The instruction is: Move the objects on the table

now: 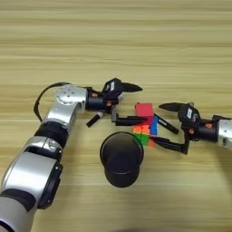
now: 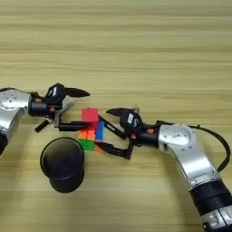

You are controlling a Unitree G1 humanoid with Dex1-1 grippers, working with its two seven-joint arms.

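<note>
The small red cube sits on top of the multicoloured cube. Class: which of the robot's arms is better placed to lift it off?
Probably the left. The left gripper is open, its lower finger reaching the red cube. The right gripper, also open, sits lower beside the multicoloured cube.

You see only part of the white black-capped marker (image 1: 95, 119): the left gripper (image 1: 132, 103) covers its middle, near the frame's centre. The black marker (image 1: 166, 124) runs behind the multicoloured puzzle cube (image 1: 146, 130), so its far end is hidden. The small red cube (image 1: 144, 110) hides that cube's top. In the left eye view, the right arm is cut off at the right edge.
</note>
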